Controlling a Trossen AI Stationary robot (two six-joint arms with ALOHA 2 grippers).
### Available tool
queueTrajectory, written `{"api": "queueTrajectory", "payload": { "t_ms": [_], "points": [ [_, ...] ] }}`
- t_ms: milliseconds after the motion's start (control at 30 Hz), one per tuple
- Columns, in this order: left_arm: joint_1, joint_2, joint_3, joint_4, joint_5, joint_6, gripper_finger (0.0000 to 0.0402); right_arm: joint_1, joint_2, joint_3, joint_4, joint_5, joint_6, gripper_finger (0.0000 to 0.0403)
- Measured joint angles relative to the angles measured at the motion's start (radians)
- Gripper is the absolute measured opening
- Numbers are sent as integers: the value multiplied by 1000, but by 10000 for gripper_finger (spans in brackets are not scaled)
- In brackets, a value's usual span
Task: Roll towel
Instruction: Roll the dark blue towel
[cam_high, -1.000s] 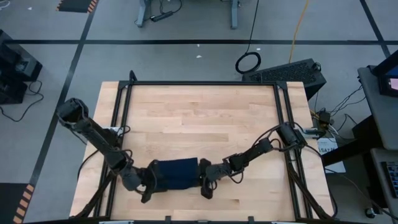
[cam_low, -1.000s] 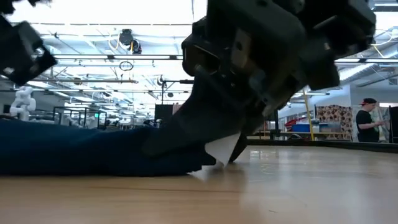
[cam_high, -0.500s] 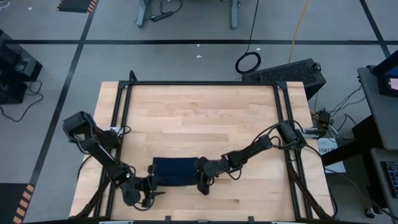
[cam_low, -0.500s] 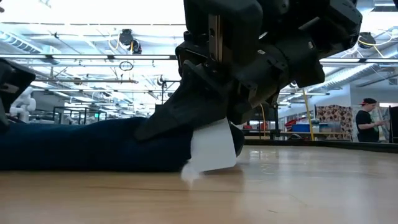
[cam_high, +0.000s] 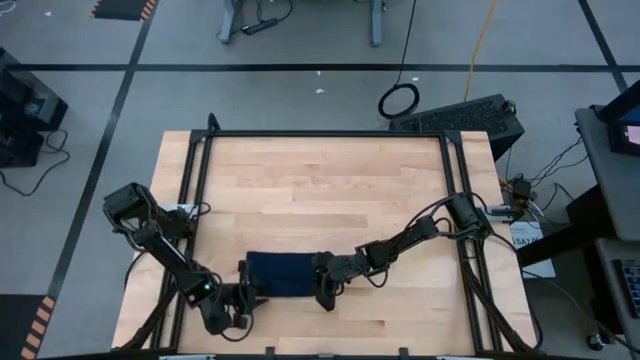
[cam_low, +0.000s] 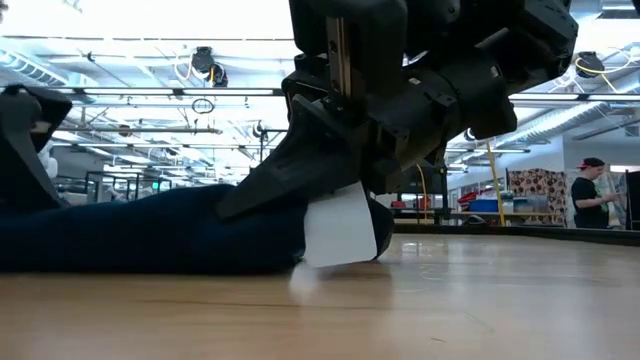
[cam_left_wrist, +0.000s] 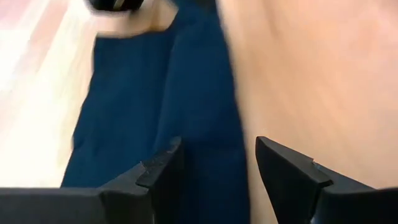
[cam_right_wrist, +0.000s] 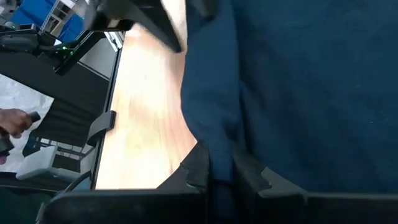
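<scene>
Towel (cam_high: 283, 275) (navy, folded) pinched at one end by right gripper (cam_high: 322, 293); left gripper (cam_high: 238, 312) spread apart.

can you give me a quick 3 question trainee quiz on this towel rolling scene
1. True or false: the right gripper is shut on the towel's edge.
2. The left gripper is: A open, B shut on the towel, C out of view?
3. What white thing hangs below the right gripper in the low view?

Key: 1 true. 2 A, open, fingers straddling a towel fold. 3 the towel's tag.
</scene>
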Motion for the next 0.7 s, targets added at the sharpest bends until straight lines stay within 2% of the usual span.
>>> {"api": "queueTrajectory", "payload": {
  "t_ms": [133,433,567,700],
  "points": [
    [1,0,0,-74,3,-49,206,0,0,0,-1,-2,1,20],
    [39,0,0,-94,22,-77,206,1,0,-1,-5,-25,-25,20],
    [87,-1,1,-115,117,-145,203,3,0,-2,-9,-35,-47,20],
    [124,-4,4,-120,189,-176,172,3,0,-3,-11,-55,-73,20]
  ]
}}
